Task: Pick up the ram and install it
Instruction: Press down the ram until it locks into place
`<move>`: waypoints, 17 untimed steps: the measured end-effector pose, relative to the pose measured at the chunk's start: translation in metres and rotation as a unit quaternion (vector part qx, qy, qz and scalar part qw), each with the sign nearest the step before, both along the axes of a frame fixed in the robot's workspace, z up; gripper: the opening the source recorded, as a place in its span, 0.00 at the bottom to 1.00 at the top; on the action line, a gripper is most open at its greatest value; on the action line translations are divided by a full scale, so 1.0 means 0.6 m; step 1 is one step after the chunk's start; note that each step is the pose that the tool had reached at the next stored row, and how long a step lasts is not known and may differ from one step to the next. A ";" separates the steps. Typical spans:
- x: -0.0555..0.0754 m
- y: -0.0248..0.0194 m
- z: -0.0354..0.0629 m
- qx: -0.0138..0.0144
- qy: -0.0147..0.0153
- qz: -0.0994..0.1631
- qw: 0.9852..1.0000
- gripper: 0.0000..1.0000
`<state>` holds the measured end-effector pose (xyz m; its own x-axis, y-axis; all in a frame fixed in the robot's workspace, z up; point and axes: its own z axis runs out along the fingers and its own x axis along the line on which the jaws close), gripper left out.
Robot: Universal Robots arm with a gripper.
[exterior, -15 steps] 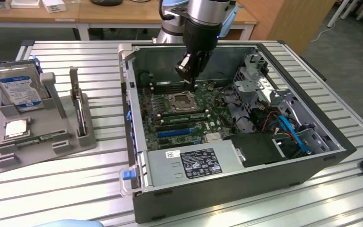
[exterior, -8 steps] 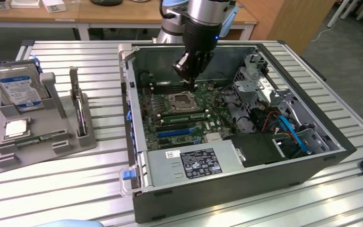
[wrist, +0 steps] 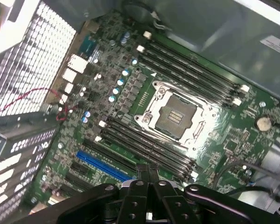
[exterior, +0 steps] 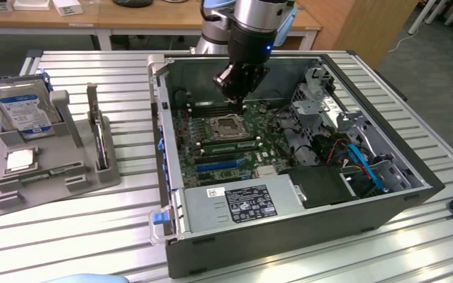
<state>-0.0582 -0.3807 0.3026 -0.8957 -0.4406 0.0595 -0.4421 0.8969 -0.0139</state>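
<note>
Currently the gripper [exterior: 235, 99] stands inside the open computer case [exterior: 175, 236], low over the motherboard [exterior: 242, 147] just behind the empty CPU socket [exterior: 228, 125]. Its fingers are pressed together and nothing is seen between them.

Exterior view: the ram [exterior: 53, 173] appears to lie flat at the front of the grey holder [exterior: 85, 183] on the slatted table [exterior: 69, 236], well apart from the gripper, towards the exterior view's left. The hard drive [exterior: 20, 109] stands upright at the back of that holder, with the silver CPU chip [exterior: 20, 159] between it and the ram.

Wrist view: the closed fingertips [wrist: 148, 169] hang over the dark memory slots [wrist: 144, 149] beside the socket [wrist: 177, 114]. A second bank of slots [wrist: 191, 70] runs along the socket's other side, and a blue slot [wrist: 102, 167] lies near the fingers.
</note>
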 end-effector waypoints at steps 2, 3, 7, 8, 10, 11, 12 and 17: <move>0.000 0.0000 0.000 0.000 0.000 -0.015 1.000 0.10; 0.000 0.0000 0.000 0.000 0.000 -0.024 1.000 0.10; 0.000 0.0000 0.000 0.000 0.000 -0.054 0.999 0.10; 0.000 0.0000 0.000 0.000 0.000 -0.061 0.998 0.10; 0.000 0.0000 -0.001 0.000 0.000 -0.077 0.997 0.10; 0.000 0.0000 -0.001 0.000 0.000 -0.084 0.996 0.10; 0.000 0.0000 -0.001 0.000 0.000 -0.092 0.996 0.10; 0.000 0.0000 -0.001 0.000 0.000 -0.130 0.991 0.10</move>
<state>-0.0582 -0.3807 0.3020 -0.9791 -0.1944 0.0595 -0.1956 0.9806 -0.0139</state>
